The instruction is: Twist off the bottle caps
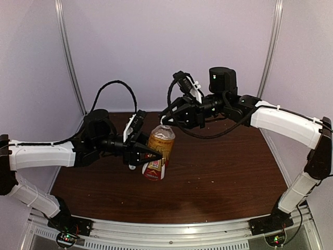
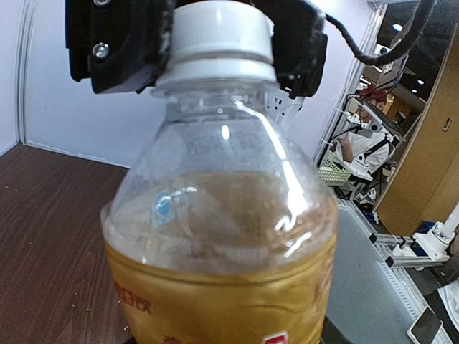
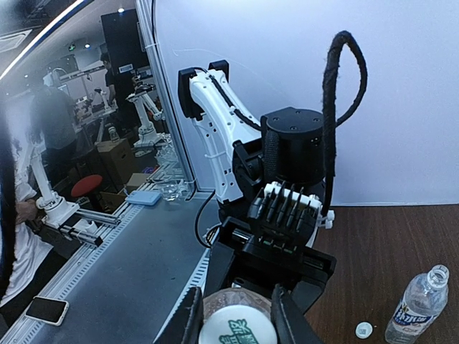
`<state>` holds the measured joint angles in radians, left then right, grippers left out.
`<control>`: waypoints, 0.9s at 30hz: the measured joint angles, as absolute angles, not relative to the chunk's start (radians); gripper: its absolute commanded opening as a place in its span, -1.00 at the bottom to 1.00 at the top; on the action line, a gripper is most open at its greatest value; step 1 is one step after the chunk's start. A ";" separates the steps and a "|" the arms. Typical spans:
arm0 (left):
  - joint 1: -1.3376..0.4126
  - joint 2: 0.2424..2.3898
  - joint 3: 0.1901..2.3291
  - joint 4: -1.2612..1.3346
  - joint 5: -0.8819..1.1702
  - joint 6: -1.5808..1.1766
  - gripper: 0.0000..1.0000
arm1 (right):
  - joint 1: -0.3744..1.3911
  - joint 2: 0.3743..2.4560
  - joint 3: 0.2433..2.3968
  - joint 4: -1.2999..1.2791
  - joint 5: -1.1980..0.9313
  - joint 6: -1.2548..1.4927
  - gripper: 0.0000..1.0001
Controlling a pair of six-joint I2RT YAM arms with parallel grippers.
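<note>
The amber-liquid bottle (image 1: 158,148) with a red-yellow label is held tilted over the middle of the brown table (image 1: 218,182). My left gripper (image 1: 151,153) is shut on its body from the left, and the bottle (image 2: 222,236) fills the left wrist view, hiding those fingers. Its white bottle cap (image 3: 237,331) (image 2: 221,39) sits between the black fingers (image 2: 118,50) of my right gripper (image 3: 237,322) (image 1: 165,122), which is shut on it from the right. A clear bottle (image 3: 419,304) with a white-blue label stands uncapped on the table, with a loose white cap (image 3: 363,330) beside it.
White walls with aluminium posts (image 1: 70,57) close off the back and sides of the table. A metal rail (image 1: 171,229) runs along the near edge, between the arm bases. Black cables (image 1: 117,86) loop above both wrists.
</note>
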<state>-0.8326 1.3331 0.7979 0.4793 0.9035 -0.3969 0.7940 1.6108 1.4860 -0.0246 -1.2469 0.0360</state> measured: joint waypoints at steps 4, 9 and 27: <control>-0.833 1.333 0.796 0.489 0.913 -0.404 -0.33 | 0.794 1.611 1.486 -0.018 -1.251 0.044 -0.35; -0.833 1.332 0.796 0.485 0.893 -0.392 -0.34 | 0.794 1.609 1.485 -0.014 -1.210 0.085 -0.01; -0.833 1.328 0.836 0.359 0.714 -0.328 -0.35 | 0.798 1.509 1.431 -0.024 -0.828 0.297 0.56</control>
<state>-0.8330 1.3277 0.8356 0.3588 0.7136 -0.3279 0.7979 1.5085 1.4307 -0.0242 -0.8284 0.2970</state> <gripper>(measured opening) 0.487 0.779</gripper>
